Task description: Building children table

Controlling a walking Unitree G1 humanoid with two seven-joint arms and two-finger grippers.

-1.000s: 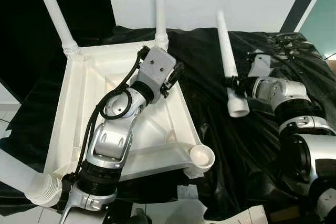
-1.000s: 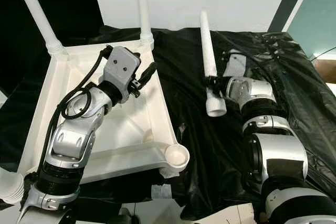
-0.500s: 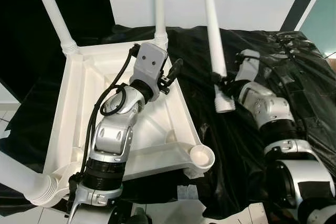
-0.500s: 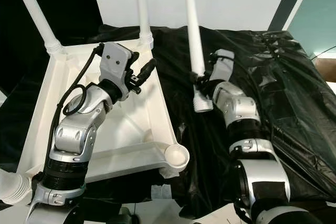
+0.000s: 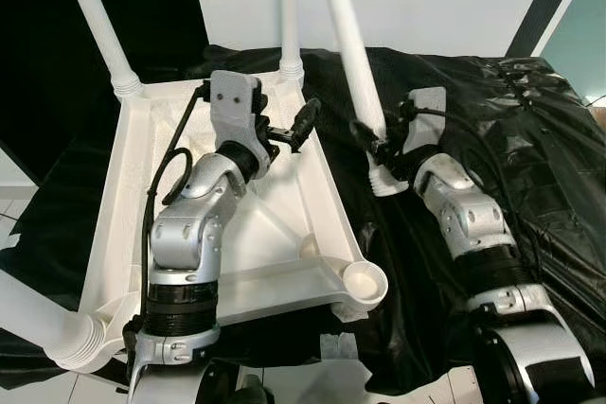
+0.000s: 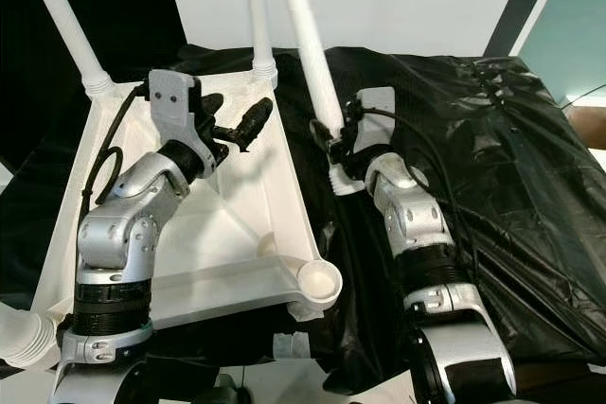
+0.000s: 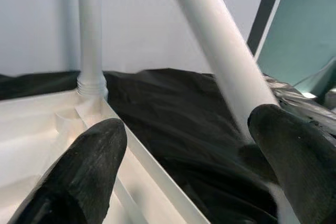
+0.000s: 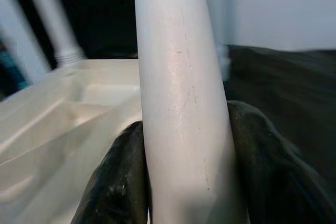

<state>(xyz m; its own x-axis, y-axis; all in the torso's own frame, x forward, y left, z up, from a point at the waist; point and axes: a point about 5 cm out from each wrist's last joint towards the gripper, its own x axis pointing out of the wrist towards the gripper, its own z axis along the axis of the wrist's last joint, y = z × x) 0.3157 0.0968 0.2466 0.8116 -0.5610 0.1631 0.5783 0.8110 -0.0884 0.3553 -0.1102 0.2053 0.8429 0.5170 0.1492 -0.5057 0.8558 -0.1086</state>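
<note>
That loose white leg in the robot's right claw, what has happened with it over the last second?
The right gripper, shut on the loose leg, swung it up from lying flat and toward the upturned table. The left gripper shifted slightly, open. The table stayed put.

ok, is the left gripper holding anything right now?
No. In the left wrist view the left gripper has its fingers spread wide with nothing between them, hovering over the upturned tabletop.

Bright, even light; wrist close-ups blurred.
</note>
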